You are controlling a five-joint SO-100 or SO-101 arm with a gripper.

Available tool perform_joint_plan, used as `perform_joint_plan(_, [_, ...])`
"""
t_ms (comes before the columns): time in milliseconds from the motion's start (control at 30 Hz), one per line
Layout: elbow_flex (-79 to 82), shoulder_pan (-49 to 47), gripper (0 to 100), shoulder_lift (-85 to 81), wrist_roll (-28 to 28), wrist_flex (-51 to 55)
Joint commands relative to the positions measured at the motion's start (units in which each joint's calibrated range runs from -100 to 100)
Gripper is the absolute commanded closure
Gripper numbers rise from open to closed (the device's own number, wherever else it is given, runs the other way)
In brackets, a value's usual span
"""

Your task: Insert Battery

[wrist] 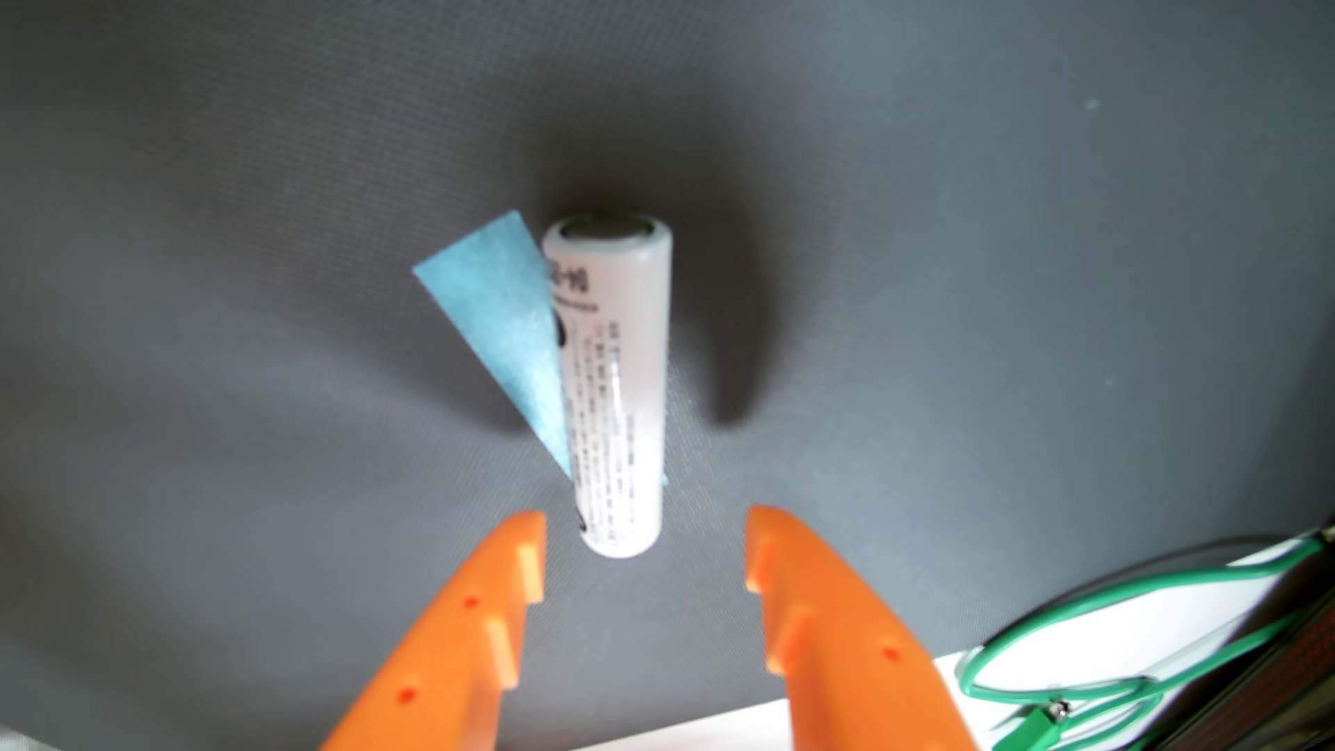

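A: Wrist view. Landmark: the battery (pixel 614 390), a white cylindrical cell standing upright on the grey mat (pixel 1011 289). Top end shows a flat metal terminal.

B: Label legible?

A: No. Rows of small dark print run along the sleeve, with larger characters near the top end; all too blurred to read. No brand can be made out.

B: Gripper?

A: The gripper (pixel 645 531) is spread wide. Both orange fingers (pixel 498 599) come in from the bottom edge, tips flanking the battery's bottom end, one on each side. Left tip sits just beside the cell; right tip stands clear with mat visible between. Contact on the left: cannot tell.

B: Anything else near the battery?

A: A strip of blue tape (pixel 491 318) flat on the mat, passing behind the battery at a slant, mostly showing to its left. To the battery's lower right, well apart, a green wire (pixel 1127 614) loops over a white surface (pixel 722 726).
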Motion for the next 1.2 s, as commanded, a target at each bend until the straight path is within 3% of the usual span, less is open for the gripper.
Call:
perform_joint_plan(0, [-1.3, 0.2, 83, -0.1, 0.3, -0.4])
perform_joint_plan(500, [-2.7, -0.8, 84, 6.9, 0.3, -0.6])
perform_joint_plan(967, [-2.7, -0.9, 98, 7.2, 1.5, -1.9])
perform_joint_plan(1167, [-2.4, -1.6, 98, 6.9, 1.8, -1.9])
